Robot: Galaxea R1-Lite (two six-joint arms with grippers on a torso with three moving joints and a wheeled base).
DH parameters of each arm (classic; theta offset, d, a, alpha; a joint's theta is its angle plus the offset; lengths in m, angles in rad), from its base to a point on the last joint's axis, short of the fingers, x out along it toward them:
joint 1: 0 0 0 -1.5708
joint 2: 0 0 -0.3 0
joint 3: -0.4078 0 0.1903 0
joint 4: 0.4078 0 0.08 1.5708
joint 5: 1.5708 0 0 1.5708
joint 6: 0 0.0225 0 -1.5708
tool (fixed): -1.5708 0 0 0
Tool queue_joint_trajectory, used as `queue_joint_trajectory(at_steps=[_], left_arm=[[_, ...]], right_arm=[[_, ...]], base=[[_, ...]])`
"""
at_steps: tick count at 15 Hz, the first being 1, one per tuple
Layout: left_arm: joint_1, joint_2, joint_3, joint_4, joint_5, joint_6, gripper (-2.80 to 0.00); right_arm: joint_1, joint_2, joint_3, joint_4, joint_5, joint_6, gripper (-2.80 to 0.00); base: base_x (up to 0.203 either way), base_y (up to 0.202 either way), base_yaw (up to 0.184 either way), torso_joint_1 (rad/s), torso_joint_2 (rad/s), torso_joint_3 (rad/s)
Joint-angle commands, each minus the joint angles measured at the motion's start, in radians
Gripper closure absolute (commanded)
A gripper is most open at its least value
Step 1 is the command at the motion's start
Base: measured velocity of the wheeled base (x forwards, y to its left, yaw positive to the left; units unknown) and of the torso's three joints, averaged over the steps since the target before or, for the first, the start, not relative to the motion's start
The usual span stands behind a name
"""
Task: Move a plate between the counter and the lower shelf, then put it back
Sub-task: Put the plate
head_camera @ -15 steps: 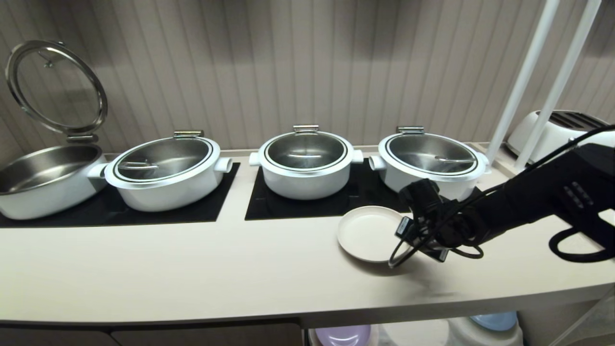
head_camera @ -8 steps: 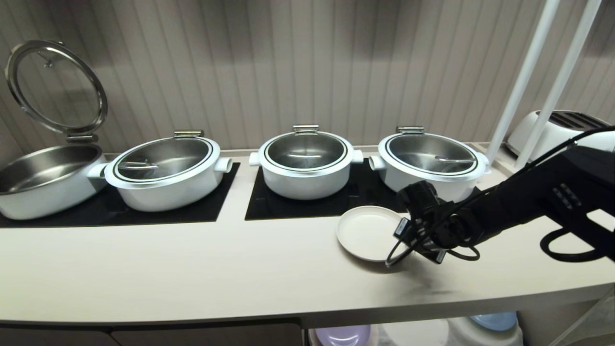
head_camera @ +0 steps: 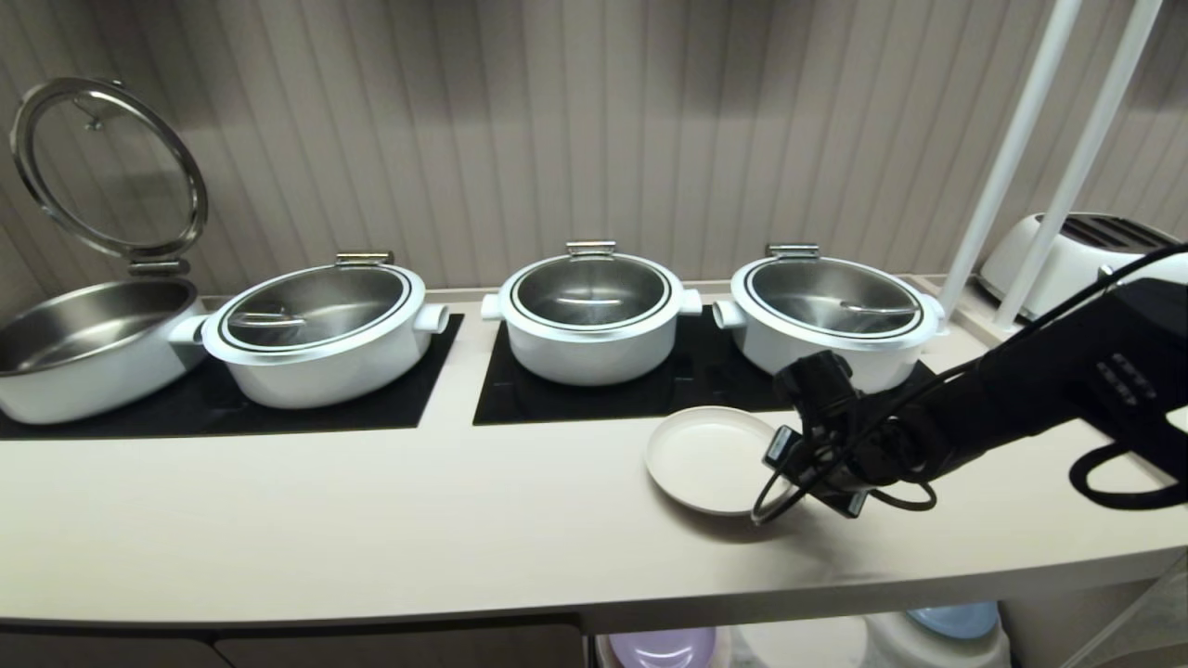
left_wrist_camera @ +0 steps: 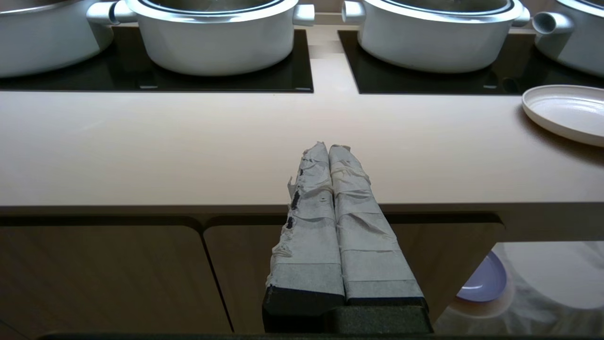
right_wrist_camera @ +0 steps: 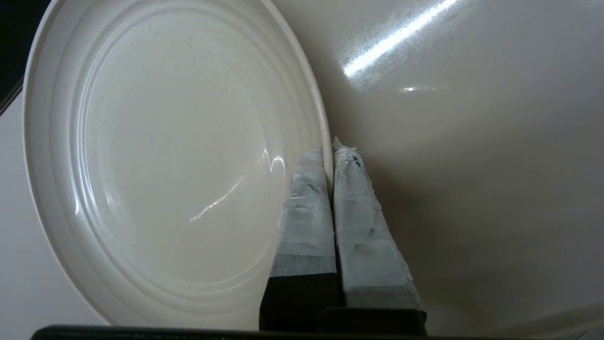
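One cream plate (head_camera: 710, 459) is being held at its right rim by the right pincer (right_wrist_camera: 331, 151), whose taped fingers (right_wrist_camera: 306, 208) are pressed together on that edge, one inside and one outside, while the plate is lying on or just above the worktop (head_camera: 371, 520), in front of the rightmost pot (head_camera: 831, 311). Whether it is being lifted off or set down cannot be told from these views, so it is being judged only that a transfer is in hand and that either the trip to the lower shelf (head_camera: 807, 642) or the release on the worktop is left. The left pincer (left_wrist_camera: 329, 156) is being kept idle, its fingers together, low before the worktop's front edge. The worktop is being seen as long, smooth and pale, with two inset black panels (head_camera: 232, 399) carrying white pots with lids; one lid (head_camera: 107, 167) at far left is being held upright. A ribbed wall is being shown behind, a toaster (head_camera: 1067, 250) at right, and lilac (head_camera: 661, 648) and blue (head_camera: 956, 620) plates below.
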State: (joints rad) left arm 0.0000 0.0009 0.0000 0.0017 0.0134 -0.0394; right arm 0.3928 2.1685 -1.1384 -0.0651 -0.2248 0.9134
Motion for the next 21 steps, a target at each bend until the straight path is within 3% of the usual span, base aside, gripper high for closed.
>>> queue_joint_trajectory(at_steps=[1,20,21], left_arm=[[0.000,0.001,0.000,0.000,0.000,-0.001,0.00],[0.000,0.001,0.000,0.000,0.000,-0.001,0.00],[0.000,0.001,0.000,0.000,0.000,-0.001,0.00]], right_arm=[[0.008,-0.042,0.030,-0.003,0.036,0.001,0.00],[0.032,-0.038,0.080,-0.015,0.048,0.002,0.00],[0.031,-0.038,0.080,-0.015,0.048,0.001,-2.80]], base=[[0.000,0.000,0.000,0.000,0.00,0.000],[0.000,0.000,0.000,0.000,0.00,0.000],[0.000,0.000,0.000,0.000,0.00,0.000]])
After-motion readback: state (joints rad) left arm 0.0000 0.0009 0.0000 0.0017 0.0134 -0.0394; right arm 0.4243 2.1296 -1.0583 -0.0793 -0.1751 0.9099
